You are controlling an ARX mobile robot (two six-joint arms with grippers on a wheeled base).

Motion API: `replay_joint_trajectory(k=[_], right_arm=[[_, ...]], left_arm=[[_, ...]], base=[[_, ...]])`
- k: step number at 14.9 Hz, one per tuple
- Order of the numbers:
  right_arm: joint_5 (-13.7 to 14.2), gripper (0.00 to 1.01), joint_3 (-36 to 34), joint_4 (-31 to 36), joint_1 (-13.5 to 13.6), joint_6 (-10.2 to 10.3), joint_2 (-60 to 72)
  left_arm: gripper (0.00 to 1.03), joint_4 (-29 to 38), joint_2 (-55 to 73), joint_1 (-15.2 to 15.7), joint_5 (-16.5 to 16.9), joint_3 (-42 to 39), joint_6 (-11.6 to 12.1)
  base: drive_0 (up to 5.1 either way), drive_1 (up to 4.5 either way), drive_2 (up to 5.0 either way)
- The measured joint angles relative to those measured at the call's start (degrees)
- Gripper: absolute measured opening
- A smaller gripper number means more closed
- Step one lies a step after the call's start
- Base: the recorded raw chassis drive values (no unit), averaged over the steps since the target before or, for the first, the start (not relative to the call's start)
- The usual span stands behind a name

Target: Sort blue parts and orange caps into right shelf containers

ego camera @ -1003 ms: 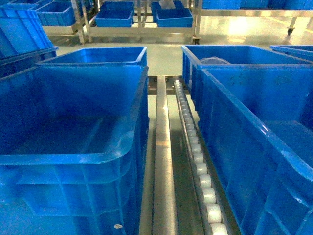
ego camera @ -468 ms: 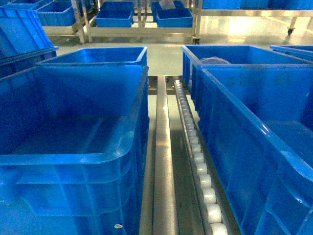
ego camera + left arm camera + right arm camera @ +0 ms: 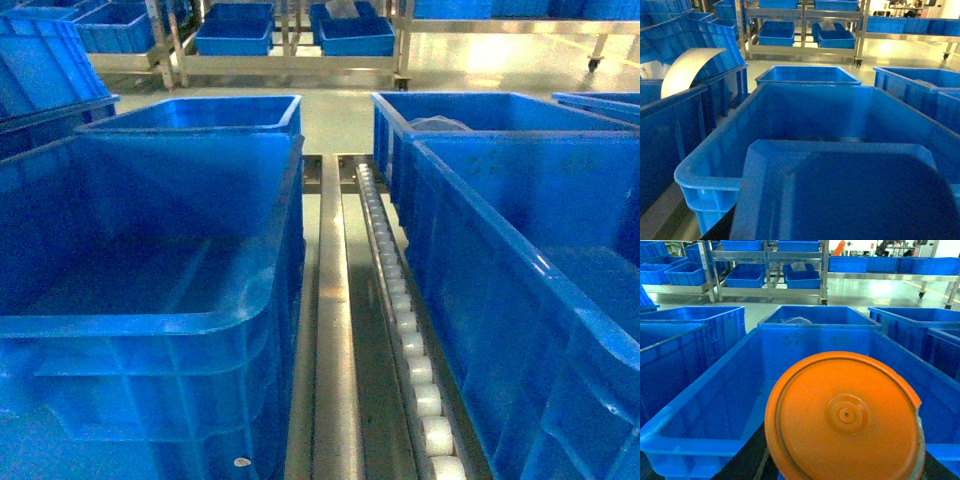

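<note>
Currently my end effectors are both holding something. An orange cap [image 3: 845, 417] fills the right wrist view, a blue part [image 3: 840, 192] the left, at 6 o'clock before blue containers [image 3: 715, 405].

Glossy pale floor [image 3: 500, 60], far metal racks [image 3: 290, 50]
</note>
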Motion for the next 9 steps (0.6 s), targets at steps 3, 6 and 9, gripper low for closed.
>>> replay_joint_trajectory(k=[3, 6, 9], right_arm=[[0.00, 0.43, 0.00, -0.02, 0.00, 0.00, 0.00], [0.00, 0.43, 0.00, -0.02, 0.00, 0.00, 0.00], [0.00, 0.43, 0.00, -0.02, 0.00, 0.00, 0.00]], left_arm=[[0.42, -0.02, 0.00, 0.00, 0.00, 0.00, 0.00], [0.42, -0.02, 0.00, 0.00, 0.00, 0.00, 0.00], [0.42, -0.02, 0.00, 0.00, 0.00, 0.00, 0.00]], base=[[0.0, 0.00, 0.0], [0.0, 0.00, 0.0], [0.0, 0.00, 0.0]])
